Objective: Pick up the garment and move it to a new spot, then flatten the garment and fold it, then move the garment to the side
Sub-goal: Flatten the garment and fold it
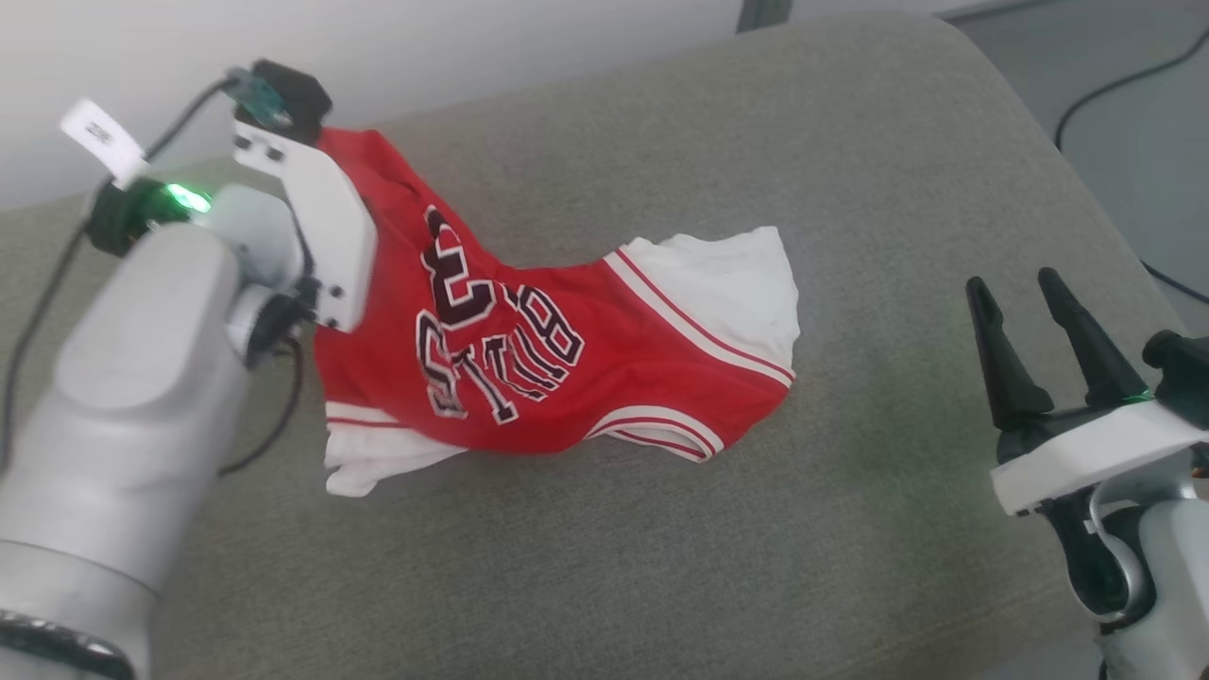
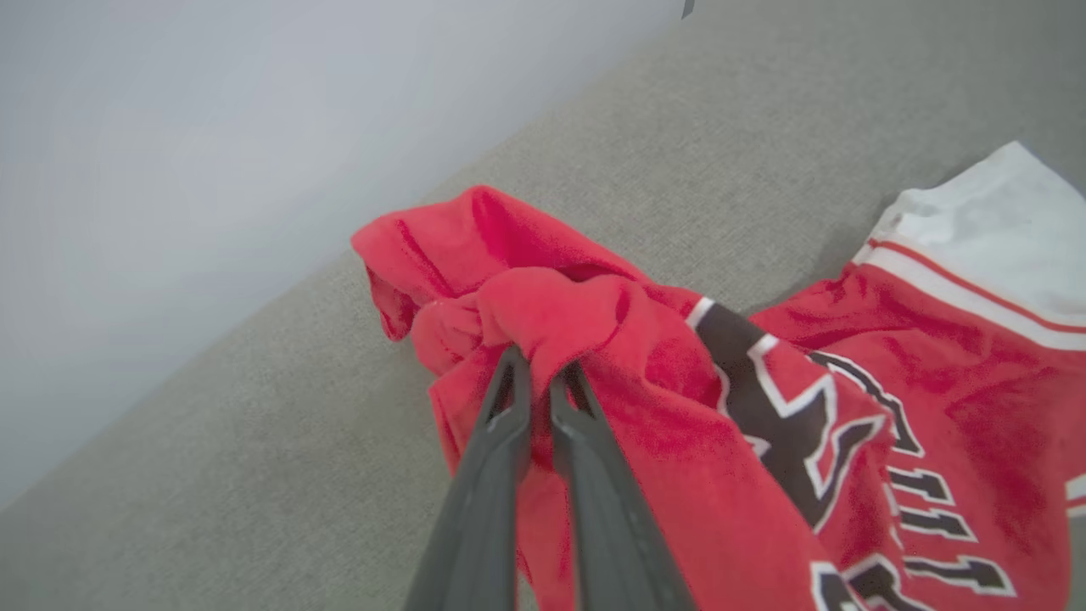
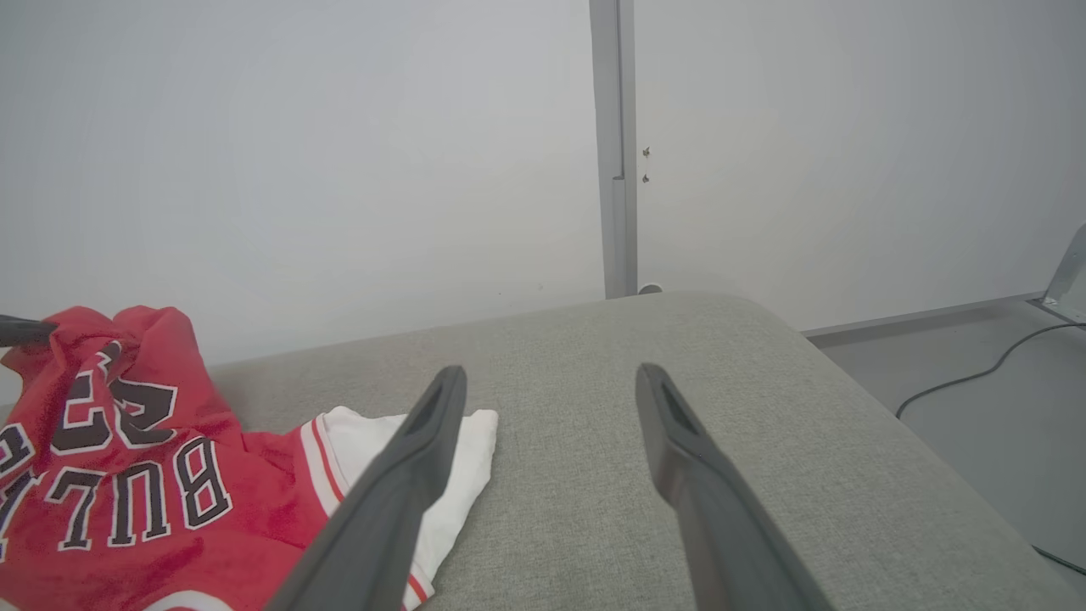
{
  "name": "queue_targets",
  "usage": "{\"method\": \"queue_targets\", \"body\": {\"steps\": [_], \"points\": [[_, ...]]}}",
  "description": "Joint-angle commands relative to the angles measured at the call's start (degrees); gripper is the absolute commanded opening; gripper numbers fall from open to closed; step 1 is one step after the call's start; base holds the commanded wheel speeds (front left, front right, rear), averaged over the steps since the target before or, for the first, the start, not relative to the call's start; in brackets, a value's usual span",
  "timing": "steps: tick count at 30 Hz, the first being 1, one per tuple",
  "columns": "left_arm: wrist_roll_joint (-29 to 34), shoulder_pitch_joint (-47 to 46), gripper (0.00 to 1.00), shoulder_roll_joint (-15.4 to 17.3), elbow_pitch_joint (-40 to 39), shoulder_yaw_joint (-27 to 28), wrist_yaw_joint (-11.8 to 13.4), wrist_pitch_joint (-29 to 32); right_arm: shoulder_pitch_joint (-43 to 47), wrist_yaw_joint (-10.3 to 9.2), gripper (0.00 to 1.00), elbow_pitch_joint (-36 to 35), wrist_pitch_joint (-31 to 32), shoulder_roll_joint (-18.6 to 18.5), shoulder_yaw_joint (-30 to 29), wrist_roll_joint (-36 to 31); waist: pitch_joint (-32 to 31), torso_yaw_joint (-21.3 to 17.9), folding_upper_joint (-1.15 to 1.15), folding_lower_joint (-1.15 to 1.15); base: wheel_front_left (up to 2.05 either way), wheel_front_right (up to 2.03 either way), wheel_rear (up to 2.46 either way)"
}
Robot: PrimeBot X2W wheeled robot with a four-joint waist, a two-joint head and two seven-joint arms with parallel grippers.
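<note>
Your left hand (image 2: pixel 540 372) pinches the garment (image 1: pixel 586 397), fingers nearly together; your right hand (image 1: pixel 1013 283) hovers with fingers spread.

big round pale grey left arm (image 1: pixel 142 378), small green light (image 1: pixel 186 197) (very bright), thin black cable (image 1: pixel 185 108), white paper tag (image 1: pixel 99 137), right gripper (image 1: pixel 1013 283) with two long dark pointy fingers (image 1: pixel 1086 345)

Soft, even, bright light lies over all views, and the garment (image 1: pixel 529 378) casts only a faint shadow beneath its edge. In the head view the near left forearm (image 1: pixel 142 397) is blurred, and a green lamp (image 1: pixel 186 197) glows at its wrist.
</note>
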Motion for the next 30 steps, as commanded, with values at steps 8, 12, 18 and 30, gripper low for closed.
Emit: {"method": "queue_targets", "body": {"steps": [8, 12, 18, 30], "points": [[-3.95, -1.95, 0.00, -5.76, 6.17, -3.90, -1.42, -2.93, -2.12, -0.02, 1.00, 1.61, -1.44, -0.01, 1.39, 1.27, 1.77, -1.41, -0.01, 0.00, 0.00, 0.00, 0.00], [-9.17, -2.80, 0.00, -8.26, 1.77, -9.68, -1.50, -2.59, -2.38, -0.02, 1.00, 2.45, -1.94, -0.29, 1.24, 1.38, 1.79, -1.24, -0.01, 0.00, 0.00, 0.00, 0.00], [-14.84, -3.60, 0.00, -8.42, -4.12, -19.78, -1.52, -0.79, -2.97, -0.02, 1.00, 2.95, -2.30, 0.29, 1.41, 1.64, 2.09, -0.94, -0.01, 0.00, 0.00, 0.00, 0.00], [-22.52, -6.18, 1.00, -4.39, -6.00, -29.21, -1.53, -1.83, -2.30, -0.02, 1.00, 4.36, -3.24, -0.33, 1.33, 1.19, 0.08, 0.97, -0.01, 0.00, 0.00, 0.00, 0.00]]}}
